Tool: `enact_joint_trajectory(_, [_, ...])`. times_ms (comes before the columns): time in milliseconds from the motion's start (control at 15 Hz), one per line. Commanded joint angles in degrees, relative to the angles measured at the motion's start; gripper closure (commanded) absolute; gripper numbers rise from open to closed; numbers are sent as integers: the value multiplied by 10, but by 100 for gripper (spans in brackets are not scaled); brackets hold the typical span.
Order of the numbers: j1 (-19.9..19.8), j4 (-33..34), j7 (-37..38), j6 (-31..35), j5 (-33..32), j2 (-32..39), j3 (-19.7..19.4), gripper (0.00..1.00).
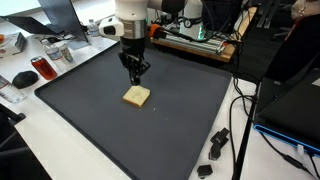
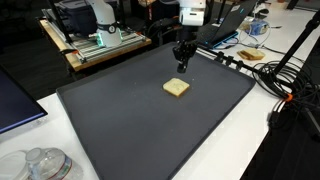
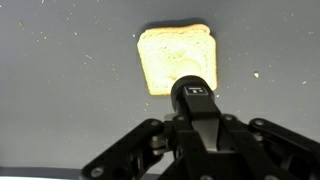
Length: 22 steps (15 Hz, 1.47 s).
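In the wrist view the gripper (image 3: 194, 98) hides the edge of the toast (image 3: 168, 55) lying right beneath it, its own linkages run off the bottom edge, and in both exterior views its tips look too small to tell apart.

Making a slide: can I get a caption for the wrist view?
Gripper holding a black object hovers close to a slice of bread lying on a dark mat.
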Motion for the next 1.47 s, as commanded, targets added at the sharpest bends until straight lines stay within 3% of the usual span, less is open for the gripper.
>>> enact_joint_trajectory(0, [30, 46, 59, -33, -38, 24, -13, 95])
enact_joint_trajectory(400, [81, 119, 174, -101, -91, 80, -33, 95])
enact_joint_trajectory(667, [89, 143, 199, -133, -93, 101, -26, 95])
enact_joint_trajectory(733, [78, 122, 182, -118, -81, 88, -18, 78])
enact_joint_trajectory(1000, [81, 131, 187, -119, -81, 97, -19, 78])
enact_joint_trajectory(1067, [81, 132, 187, -119, -81, 97, -19, 95])
enact_joint_trajectory(1400, [111, 152, 288, -147, -128, 107, -45, 95])
